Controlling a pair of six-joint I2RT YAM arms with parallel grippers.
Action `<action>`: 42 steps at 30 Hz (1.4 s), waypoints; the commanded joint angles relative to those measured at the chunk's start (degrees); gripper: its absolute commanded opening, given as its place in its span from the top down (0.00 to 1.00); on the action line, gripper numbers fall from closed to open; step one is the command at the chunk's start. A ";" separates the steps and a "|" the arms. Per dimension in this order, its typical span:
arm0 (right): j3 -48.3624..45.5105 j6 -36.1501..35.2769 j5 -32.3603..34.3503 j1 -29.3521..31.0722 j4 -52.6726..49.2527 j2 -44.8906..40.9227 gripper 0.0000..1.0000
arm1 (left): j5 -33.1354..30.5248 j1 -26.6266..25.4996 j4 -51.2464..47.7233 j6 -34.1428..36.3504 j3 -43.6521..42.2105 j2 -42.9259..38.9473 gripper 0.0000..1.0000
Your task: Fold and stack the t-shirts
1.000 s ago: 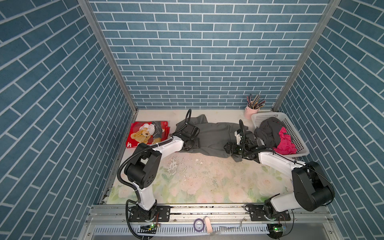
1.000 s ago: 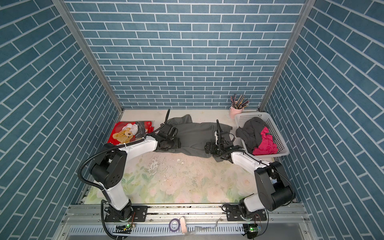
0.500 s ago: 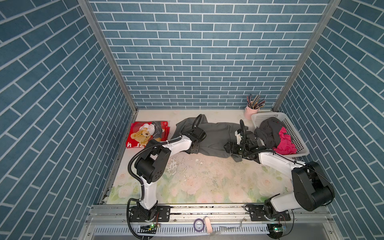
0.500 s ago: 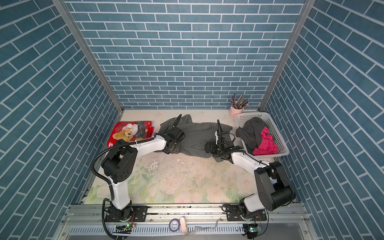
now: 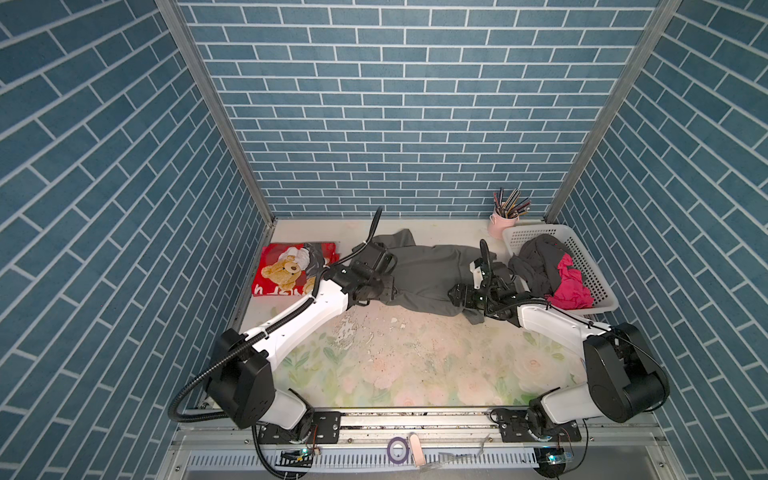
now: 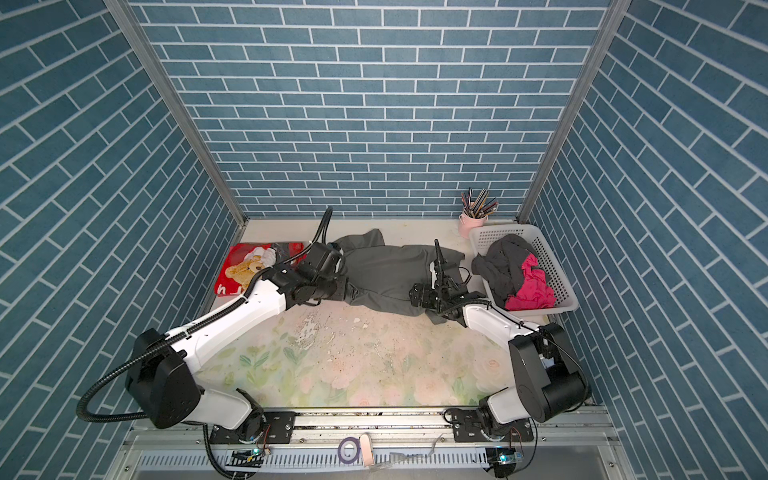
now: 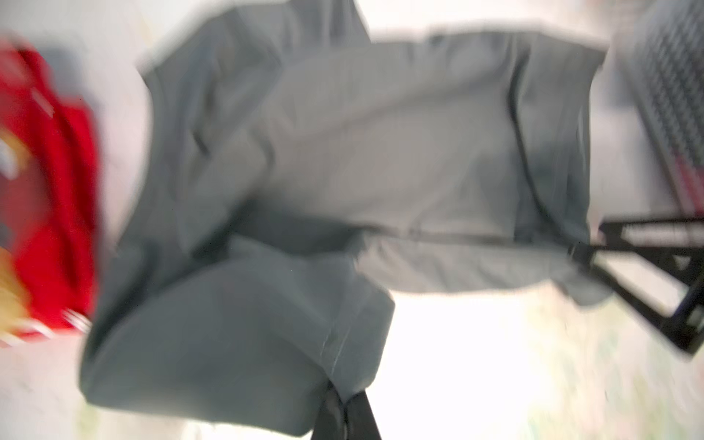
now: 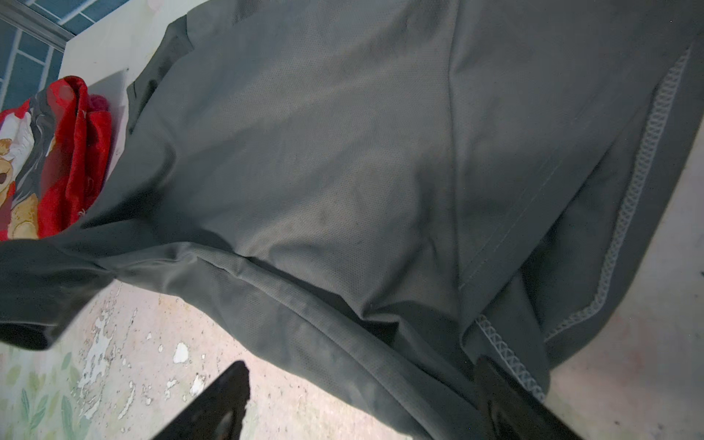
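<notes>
we see the grey shirt (image 5: 424,274) spread out just beside the basket (image 5: 536,233). our left gripper (image 7: 344,409) pinches the shirt's end farthest from the basket, fingers pressed together. our right gripper (image 8: 362,365) sits at the end nearest the basket, fingers spread wide over the hem. the red shirt (image 5: 286,272) lies beyond the grey one, well apart from the basket.
</notes>
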 commanded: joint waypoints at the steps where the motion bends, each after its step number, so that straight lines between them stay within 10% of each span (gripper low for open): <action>1: -0.64 1.05 0.30 -0.45 -1.12 -2.09 0.08 | 7.08 -0.40 -2.78 -3.34 -7.01 -4.09 1.00; 8: -0.92 1.64 0.27 -0.63 -1.00 -0.18 0.08 | 21.48 -0.40 2.34 -8.05 -15.08 -11.15 0.98; 11: -0.64 1.92 0.79 -0.66 -1.59 0.01 0.07 | 17.03 0.50 0.40 -6.51 -10.08 -10.86 0.48; 17: -1.48 1.89 3.74 -0.66 -5.22 -3.30 0.06 | 3.62 3.94 -5.77 -0.69 1.00 -4.52 0.14; 33: -12.17 3.15 6.25 -0.80 -7.50 -8.28 0.08 | 8.70 14.68 3.43 -1.42 -10.27 -2.37 0.12; 42: -11.36 3.62 4.68 -0.76 -2.58 -5.46 0.63 | 13.14 19.64 10.96 -6.05 -24.95 -7.62 0.19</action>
